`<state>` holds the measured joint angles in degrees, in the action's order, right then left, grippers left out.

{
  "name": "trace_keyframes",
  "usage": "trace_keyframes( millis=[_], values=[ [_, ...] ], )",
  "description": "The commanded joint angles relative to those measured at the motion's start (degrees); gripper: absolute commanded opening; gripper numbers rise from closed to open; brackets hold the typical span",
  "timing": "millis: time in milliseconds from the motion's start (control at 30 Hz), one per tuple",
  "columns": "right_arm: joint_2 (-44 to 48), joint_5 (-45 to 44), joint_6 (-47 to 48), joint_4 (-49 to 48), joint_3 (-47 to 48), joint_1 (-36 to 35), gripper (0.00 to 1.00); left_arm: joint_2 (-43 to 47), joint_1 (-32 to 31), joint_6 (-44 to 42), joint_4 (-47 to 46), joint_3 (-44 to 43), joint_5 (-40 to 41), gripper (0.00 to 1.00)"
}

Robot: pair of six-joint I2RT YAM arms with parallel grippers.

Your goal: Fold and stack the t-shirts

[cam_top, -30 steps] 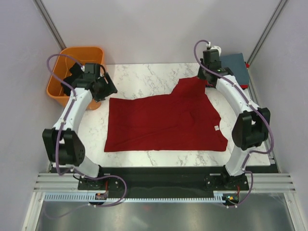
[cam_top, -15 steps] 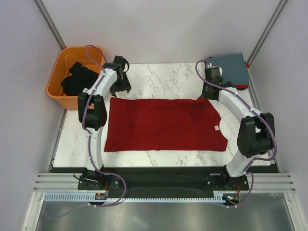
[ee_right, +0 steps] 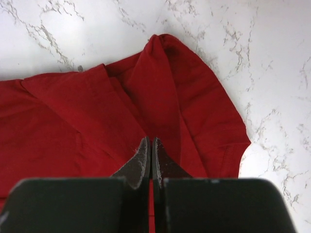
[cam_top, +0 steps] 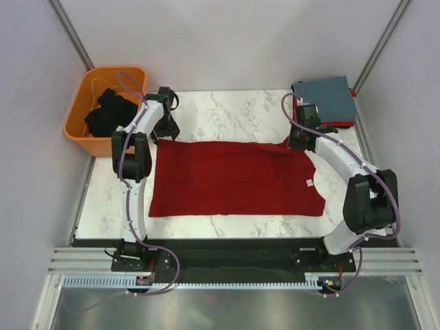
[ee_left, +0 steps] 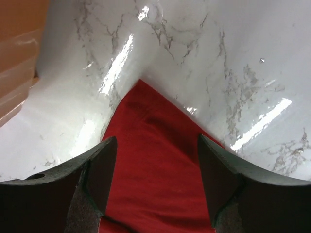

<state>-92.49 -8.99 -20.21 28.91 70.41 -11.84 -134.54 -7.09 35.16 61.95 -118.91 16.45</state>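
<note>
A dark red t-shirt (cam_top: 234,177) with a small white tag (cam_top: 309,183) lies spread flat on the marble table. My left gripper (cam_top: 165,132) is open and hovers over the shirt's far left corner; the left wrist view shows that corner (ee_left: 146,131) between my spread fingers (ee_left: 99,179). My right gripper (cam_top: 297,141) is at the far right corner, shut on a raised fold of the red shirt (ee_right: 160,82), as the right wrist view (ee_right: 151,141) shows. A black shirt (cam_top: 110,110) lies in the basket. A grey-blue folded shirt (cam_top: 326,95) sits on a red folded one (cam_top: 344,124) at the back right.
The orange plastic basket (cam_top: 79,130) stands off the table's far left corner, close to my left arm. The folded stack sits right behind my right arm. Bare marble (cam_top: 234,106) shows behind the shirt and along the front edge (cam_top: 234,227).
My right gripper has drawn the raised far right sleeve down and toward me, so the shirt's far edge is now straighter. My left arm has come down to the shirt's far left corner.
</note>
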Motion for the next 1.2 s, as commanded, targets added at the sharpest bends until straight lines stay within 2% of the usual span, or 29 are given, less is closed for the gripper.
trace_keyframes(
  millis=[0,300,400,433,600,633,733,967,1167],
  values=[
    [2.93,1.7,-0.8,-2.45,-1.33,0.06,0.0,-2.83,0.5,3.77,-0.52,-2.55,1.66,0.74],
    [3.54,2.75,-0.71,-2.98,-2.47,0.06,0.0,-6.7,0.5,6.15,-1.92,-4.48,0.08,0.68],
    [3.54,2.32,-0.54,-3.24,-2.65,-0.03,0.0,-6.88,0.41,6.5,-2.36,-4.49,-1.32,0.55],
    [3.46,2.31,-0.54,-3.33,-2.47,0.06,0.0,-6.96,0.41,6.59,-2.45,-4.4,-1.68,0.44],
    [2.67,2.31,-0.89,-3.07,-0.9,-0.03,0.0,-5.21,0.32,6.77,-2.28,-3.79,-3.61,0.24],
    [2.49,2.4,-1.06,-2.8,0.24,0.06,0.0,-4.16,0.24,6.77,-2.28,-3.61,-3.96,0.15],
    [1.87,2.23,-0.97,-1.66,3.14,0.06,0.0,-1.27,-0.03,7.12,-2.19,-2.47,-5.11,0.02],
    [5.65,1.88,-0.89,1.94,5.35,-0.03,0.0,6.3,-0.73,6.59,-0.79,2.28,-6.6,0.02],
    [13.28,1.61,-1.15,3.87,2.02,0.06,0.0,15.79,-1.52,7.03,-0.52,12.8,-5.29,0.02]
  ],
)
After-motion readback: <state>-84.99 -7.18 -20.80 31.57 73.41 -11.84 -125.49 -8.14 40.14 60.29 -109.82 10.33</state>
